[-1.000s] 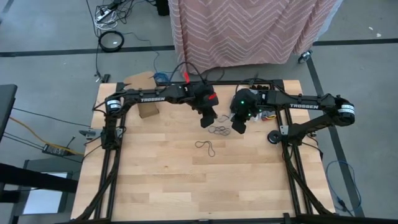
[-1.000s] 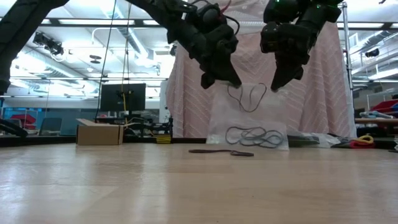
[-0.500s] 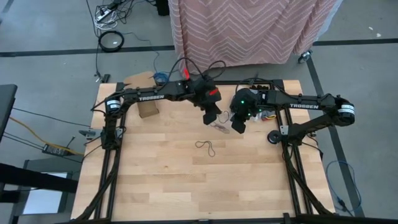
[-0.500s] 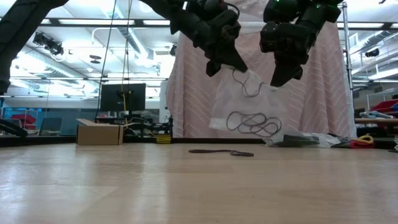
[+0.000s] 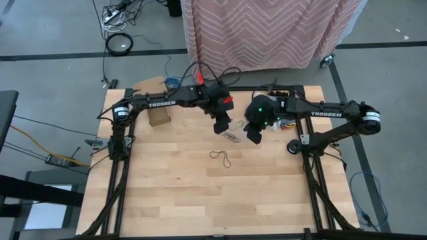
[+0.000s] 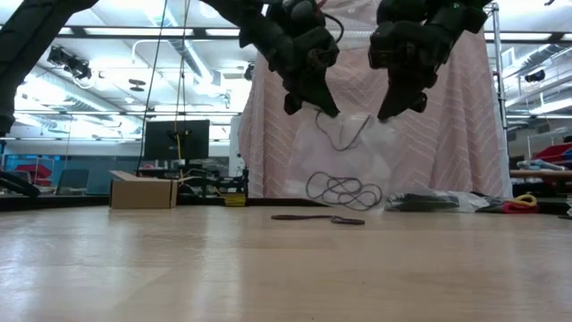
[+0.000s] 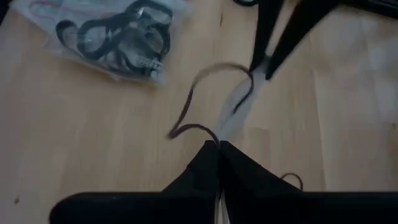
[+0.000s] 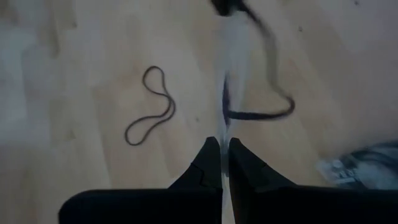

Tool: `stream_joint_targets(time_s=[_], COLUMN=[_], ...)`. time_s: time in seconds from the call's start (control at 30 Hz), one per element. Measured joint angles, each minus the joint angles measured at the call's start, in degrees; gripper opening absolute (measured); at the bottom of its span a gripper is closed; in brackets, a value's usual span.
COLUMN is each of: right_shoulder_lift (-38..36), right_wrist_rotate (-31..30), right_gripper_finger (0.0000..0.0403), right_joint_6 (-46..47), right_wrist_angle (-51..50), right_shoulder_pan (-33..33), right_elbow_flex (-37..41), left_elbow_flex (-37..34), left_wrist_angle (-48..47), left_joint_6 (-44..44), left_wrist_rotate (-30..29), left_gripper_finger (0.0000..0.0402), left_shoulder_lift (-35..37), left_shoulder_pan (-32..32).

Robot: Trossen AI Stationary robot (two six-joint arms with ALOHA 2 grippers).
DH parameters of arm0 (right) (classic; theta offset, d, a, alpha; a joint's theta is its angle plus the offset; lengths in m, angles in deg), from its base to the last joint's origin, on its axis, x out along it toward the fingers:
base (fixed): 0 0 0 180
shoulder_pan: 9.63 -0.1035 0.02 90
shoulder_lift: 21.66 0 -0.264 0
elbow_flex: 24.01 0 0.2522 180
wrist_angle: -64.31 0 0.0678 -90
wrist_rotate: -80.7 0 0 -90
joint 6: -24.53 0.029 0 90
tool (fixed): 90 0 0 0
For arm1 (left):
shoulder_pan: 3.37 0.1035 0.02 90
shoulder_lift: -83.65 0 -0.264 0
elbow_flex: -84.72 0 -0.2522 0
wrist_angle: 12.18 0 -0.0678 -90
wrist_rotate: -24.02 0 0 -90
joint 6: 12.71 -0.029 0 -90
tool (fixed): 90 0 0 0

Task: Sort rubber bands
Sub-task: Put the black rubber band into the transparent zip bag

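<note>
Shifted leftward and swung: clear bag (image 6: 344, 156) with black rubber bands (image 6: 343, 190) inside, pinched between left end effector (image 6: 308, 105) and right end effector (image 6: 387, 109) above counter (image 5: 200, 187). One loose band (image 5: 221, 157) out on wood; sorting barely begun.

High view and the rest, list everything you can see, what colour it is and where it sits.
Clear bag: one, held up between both grippers above the table, black bands bunched at its bottom.
Loose band: one, black, flat on the table near its middle.
Second bag: one, clear, black bands inside, lying on the table.
Cardboard box: one, brown, far-left part of the table.
Table: one, light wood.
Curtain: one, pink zigzag, behind the table.
Left gripper: shut on the clear bag's edge.
Right gripper: shut on the opposite edge.
</note>
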Motion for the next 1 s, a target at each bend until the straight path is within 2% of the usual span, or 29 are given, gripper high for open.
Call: stream_joint_targets(time_s=[0.2, 0.37, 0.57, 0.73, 1.0], right_shoulder_lift=[0.00, 0.00, 0.00, 0.00, 0.00], right_wrist_rotate=[0.08, 0.08, 0.68, 1.11, 1.13], right_gripper_finger=[0.0001, 0.0001, 0.0000, 0.0000, 0.0000], right_joint_6=[0.02, 0.26, 0.28, 0.32, 0.39], right_wrist_angle=[0.18, 0.13, 0.14, 0.14, 0.20], right_shoulder_pan=[-0.63, -0.73, -0.75, -0.75, -0.75], right_elbow_flex=[0.00, 0.00, 0.00, 0.00, 0.00], left_elbow_flex=[0.00, 0.00, 0.00, 0.00, 0.02], left_wrist_angle=[1.53, 1.54, 1.64, 3.47, -1.50], left_joint_6=[3.14, 5.02, 5.69, 5.71, 4.29], left_wrist_rotate=[6.41, 5.25, 5.06, 9.73, 9.37], left_gripper_finger=[0.0070, 0.0116, 0.0121, 0.0122, 0.0122], left_shoulder_lift=[-0.09, -0.17, -0.22, -0.31, -0.35], left_shoulder_pan=[1.38, 2.41, 2.72, 3.27, 3.46])
